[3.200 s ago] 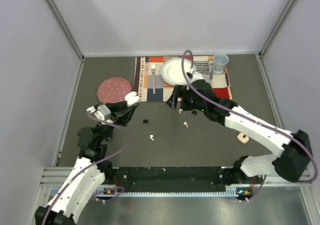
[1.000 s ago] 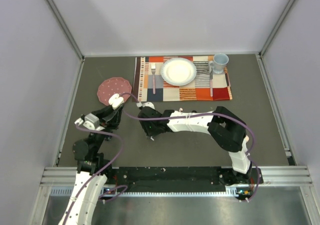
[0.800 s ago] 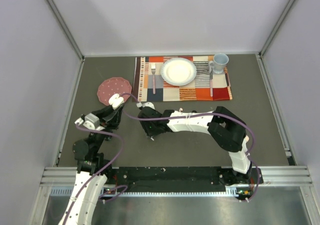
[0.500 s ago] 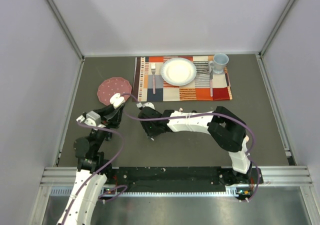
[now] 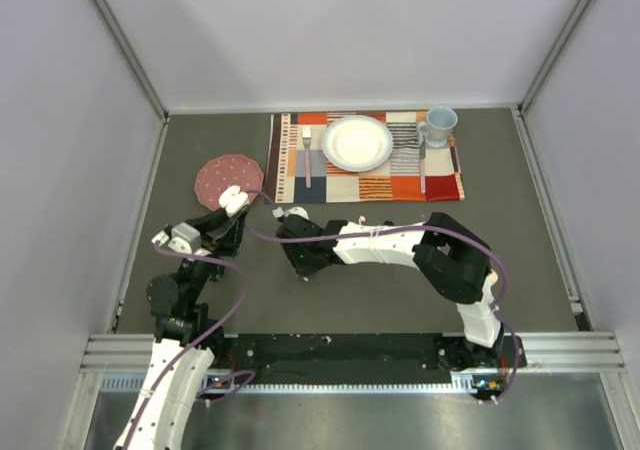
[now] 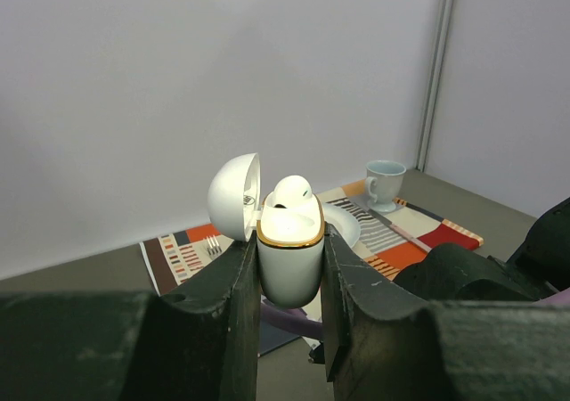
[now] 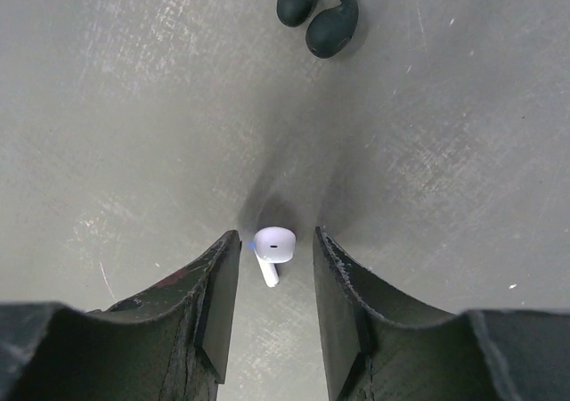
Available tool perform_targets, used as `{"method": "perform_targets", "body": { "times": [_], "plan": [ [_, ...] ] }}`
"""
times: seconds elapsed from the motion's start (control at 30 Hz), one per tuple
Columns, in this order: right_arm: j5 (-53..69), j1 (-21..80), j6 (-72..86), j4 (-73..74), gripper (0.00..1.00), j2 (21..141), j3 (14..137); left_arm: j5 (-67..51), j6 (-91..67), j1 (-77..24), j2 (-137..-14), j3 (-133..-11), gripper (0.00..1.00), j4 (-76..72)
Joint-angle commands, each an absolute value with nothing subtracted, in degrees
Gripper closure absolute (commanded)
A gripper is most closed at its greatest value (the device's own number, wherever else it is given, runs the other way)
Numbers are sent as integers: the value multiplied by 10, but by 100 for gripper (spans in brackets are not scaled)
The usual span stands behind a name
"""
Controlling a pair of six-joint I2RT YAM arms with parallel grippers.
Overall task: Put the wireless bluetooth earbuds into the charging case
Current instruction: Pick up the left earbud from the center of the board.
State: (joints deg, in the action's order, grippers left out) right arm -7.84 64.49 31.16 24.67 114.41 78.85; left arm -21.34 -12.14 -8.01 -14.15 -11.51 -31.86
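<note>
The left hand (image 6: 289, 245) clamps the open charging case (image 6: 289, 272) (one white earbud (image 6: 291, 192) inside); right hand (image 7: 272, 237), parted, straddles a second earbud (image 7: 274, 246).

Bright, even light; soft shadows.

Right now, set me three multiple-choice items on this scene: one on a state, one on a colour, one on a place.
1. The case in the left end effector has its lid:
A shut
B open
C taken off

2. The case's rim is:
A gold
B blue
C black

3. The white bud in the right wrist view lies:
A in the case
B on the lid
C on the table, between the fingers of the right end effector

Answers:
1. B: the lid stands swung back beside the case's mouth.
2. A: a gold band rings the mouth.
3. C: the bud lies on the grey surface with a finger on each side.
</note>
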Motion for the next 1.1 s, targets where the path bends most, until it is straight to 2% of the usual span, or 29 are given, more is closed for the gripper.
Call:
{"method": "perform_targets", "body": {
  "times": [0.0, 0.4, 0.43, 0.47, 0.67, 0.83, 1.07],
  "plan": [
    [-76, 651, 305, 244, 61, 1149, 808, -211, -127, -77, -147, -118, 100, -352],
    [-75, 651, 302, 245, 66, 1158, 814, -214, -126, -77, -158, -120, 100, -356],
    [-75, 651, 302, 246, 73, 1158, 814, -214, -126, -77, -160, -120, 100, -356],
    [-76, 652, 302, 245, 74, 1157, 814, -215, -126, -77, -161, -120, 100, -357],
    [-79, 650, 301, 245, 75, 1154, 814, -213, -125, -77, -163, -121, 100, -359],
    [-74, 643, 310, 245, 81, 1145, 808, -214, -124, -78, -164, -122, 100, -357],
    [-79, 635, 316, 240, 84, 1133, 795, -212, -125, -78, -165, -124, 100, -358]
  ]
}}
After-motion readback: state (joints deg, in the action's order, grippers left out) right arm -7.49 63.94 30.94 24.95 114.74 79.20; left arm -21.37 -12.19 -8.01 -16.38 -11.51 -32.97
